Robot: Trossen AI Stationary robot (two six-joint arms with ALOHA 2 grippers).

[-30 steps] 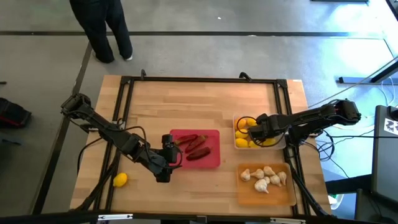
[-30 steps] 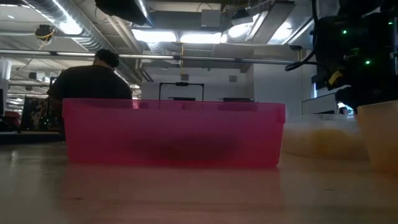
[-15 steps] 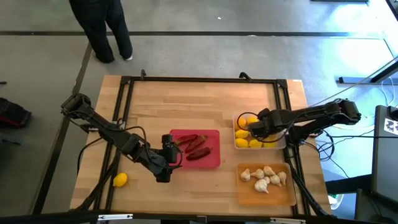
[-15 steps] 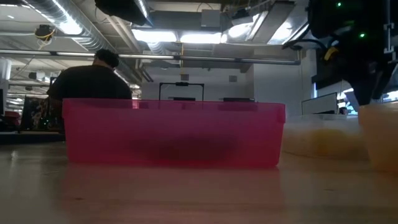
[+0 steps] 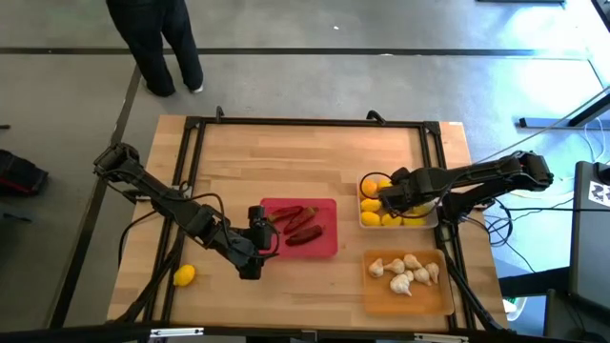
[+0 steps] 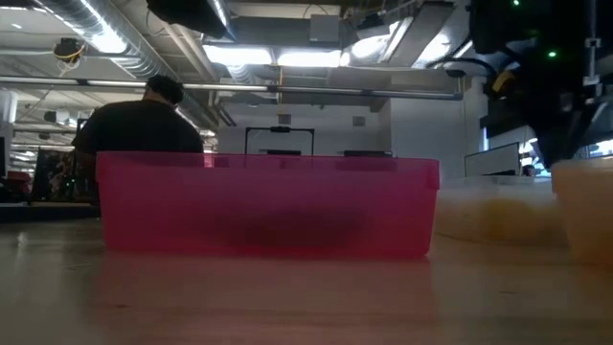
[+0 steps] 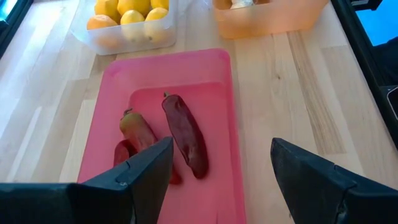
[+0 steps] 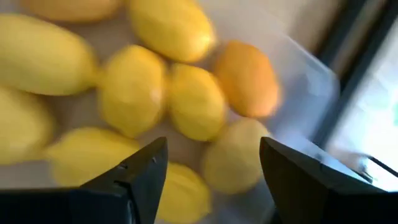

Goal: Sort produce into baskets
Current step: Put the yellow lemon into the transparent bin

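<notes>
— Moved since a second ago: only the right gripper (image 5: pixel 385 198), which has shifted a little over the clear tray (image 5: pixel 431 223) and sits above the lemons (image 8: pixel 193 102), jaws partly closed on one of them. Its arm reaches in from the counter's right edge, elbow folded low.

— And the left one?

— The left gripper (image 5: pixel 263 227) has not stirred. That arm stretches diagonally from the far left corner and ends just beside the red tray (image 5: pixel 329 250), jaws spread wide and empty, pointing across it.

— What's the counter (image 5: pixel 286 162) like?

— Pale wooden planks inside a black metal frame, on a grey floor. A person (image 5: pixel 157 43) in dark clothes stands beyond the far edge; from table height they show from behind, under ceiling pipes and strip lights.

— Where is the produce?

— Dark red chili peppers (image 7: pixel 185 135), long and glossy, lie in the red tray. Smooth yellow and orange lemons fill the clear one. Knobbly whitish garlic bulbs (image 5: pixel 405 271) sit in the translucent orange tray (image 5: pixel 381 297), near the front right. One stray lemon (image 5: pixel 184 275) lies on the bare wood at the front left, well apart from every tray.
</notes>
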